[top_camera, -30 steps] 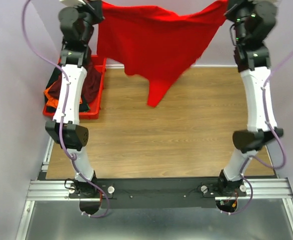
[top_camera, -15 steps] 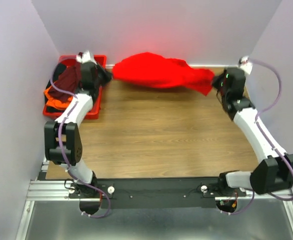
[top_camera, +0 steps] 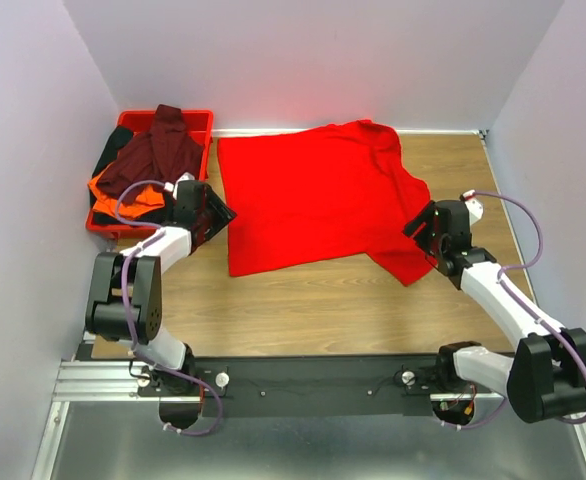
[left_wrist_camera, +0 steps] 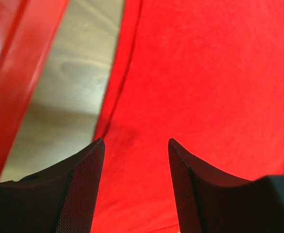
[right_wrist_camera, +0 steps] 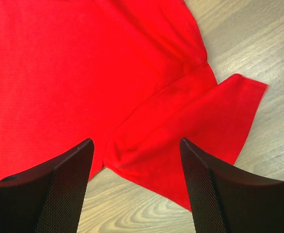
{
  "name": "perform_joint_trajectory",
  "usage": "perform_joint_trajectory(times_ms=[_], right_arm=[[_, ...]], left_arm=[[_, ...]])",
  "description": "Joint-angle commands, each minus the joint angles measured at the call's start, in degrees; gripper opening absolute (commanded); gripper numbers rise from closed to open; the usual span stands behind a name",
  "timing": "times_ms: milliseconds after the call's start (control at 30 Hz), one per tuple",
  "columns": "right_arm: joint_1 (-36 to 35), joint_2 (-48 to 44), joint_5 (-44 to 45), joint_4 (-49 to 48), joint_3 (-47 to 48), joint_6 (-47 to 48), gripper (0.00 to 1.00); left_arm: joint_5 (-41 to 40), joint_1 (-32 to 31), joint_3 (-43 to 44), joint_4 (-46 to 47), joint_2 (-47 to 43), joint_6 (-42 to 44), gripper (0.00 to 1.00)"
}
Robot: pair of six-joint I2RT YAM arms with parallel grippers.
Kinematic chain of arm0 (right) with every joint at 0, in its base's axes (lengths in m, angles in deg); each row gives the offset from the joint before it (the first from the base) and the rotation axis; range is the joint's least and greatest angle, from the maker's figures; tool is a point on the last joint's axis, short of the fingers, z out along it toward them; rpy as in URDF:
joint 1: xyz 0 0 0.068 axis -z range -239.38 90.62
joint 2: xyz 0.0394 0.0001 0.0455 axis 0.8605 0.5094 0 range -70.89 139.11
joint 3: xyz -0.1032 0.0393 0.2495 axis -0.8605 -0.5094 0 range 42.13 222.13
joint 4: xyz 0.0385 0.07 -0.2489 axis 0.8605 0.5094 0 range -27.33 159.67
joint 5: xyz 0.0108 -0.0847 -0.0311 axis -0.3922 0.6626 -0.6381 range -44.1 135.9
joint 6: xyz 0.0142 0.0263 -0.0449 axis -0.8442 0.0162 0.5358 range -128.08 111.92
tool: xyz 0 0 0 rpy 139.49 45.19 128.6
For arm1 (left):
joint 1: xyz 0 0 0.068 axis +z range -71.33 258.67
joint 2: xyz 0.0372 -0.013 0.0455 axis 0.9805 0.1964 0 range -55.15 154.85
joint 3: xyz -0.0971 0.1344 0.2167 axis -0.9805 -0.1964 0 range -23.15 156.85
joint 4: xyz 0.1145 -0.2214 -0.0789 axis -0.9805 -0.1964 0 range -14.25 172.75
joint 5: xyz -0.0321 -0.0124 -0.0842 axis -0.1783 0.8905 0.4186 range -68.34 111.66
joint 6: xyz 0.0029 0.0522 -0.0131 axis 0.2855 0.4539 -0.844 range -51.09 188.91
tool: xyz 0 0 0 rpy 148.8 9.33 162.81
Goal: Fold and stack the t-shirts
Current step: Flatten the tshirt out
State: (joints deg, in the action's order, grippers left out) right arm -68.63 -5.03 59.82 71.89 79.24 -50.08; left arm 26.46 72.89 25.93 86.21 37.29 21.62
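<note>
**A:** Entry check. Where is the bright red t-shirt (top_camera: 308, 200)?

**B:** Spread open on the desk (top_camera: 303, 300), over the far half. Its left edge lies just beside the tray (top_camera: 201, 116). One sleeve fans out at the near right. The far right corner looks slightly rumpled, and the rest lies smooth.

**A:** Fingers?

**B:** The left fingers (left_wrist_camera: 81, 189) stand apart with nothing between them, low over the shirt's left edge. The right fingers (right_wrist_camera: 67, 189) are also apart and empty, over the spread sleeve. Neither arm grips any cloth.

**A:** Any folds yet?

**B:** None visible. The shirt is a single layer, laid out but not folded. My judgement is that the flattening step for shirt one is done and its folding has not begun.

**A:** The others?

**B:** They are heaped in the tray. The maroon shirt (top_camera: 158, 150) is on top, the orange shirt (top_camera: 113, 190) shows at the near side, and the black shirt (top_camera: 108, 160) is along the left. All three are crumpled.

**A:** Is there a stack?

**B:** No stack anywhere on the desk. The task looks to be at an early stage. What remains is to fold the red shirt, then lay out and fold the other three and pile them up.
</note>
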Motion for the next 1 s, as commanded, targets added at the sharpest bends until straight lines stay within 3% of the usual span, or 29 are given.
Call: perform_joint_trajectory(times_ms=[0, 167, 300, 567, 967], right_arm=[[0.29, -2.41, -1.26, 0.89, 0.07, 0.77, 0.78], [0.2, -3.2, 1.02, 1.6, -0.45, 1.04, 0.78], [0.29, 1.45, 0.51, 1.69, 1.65, 0.78, 0.78], [0.2, 7.25, 0.85, 0.98, 5.96, 2.18, 0.78], [0.29, 8.84, 2.17, 0.9, 5.96, 2.8, 0.78]], left_arm=[[-8.73, -0.81, -3.02, -3.37, -6.48, -2.19, 0.63], [-13.84, -3.09, -7.94, -8.03, -13.15, -4.47, 0.6], [-16.57, -6.08, -12.16, -9.35, -15.54, -7.02, 0.58], [-20.88, -13.54, -14.1, -12.25, -13.26, -12.65, 0.58], [-24.75, -15.49, -13.83, -18.66, -15.79, -14.41, 0.55]])
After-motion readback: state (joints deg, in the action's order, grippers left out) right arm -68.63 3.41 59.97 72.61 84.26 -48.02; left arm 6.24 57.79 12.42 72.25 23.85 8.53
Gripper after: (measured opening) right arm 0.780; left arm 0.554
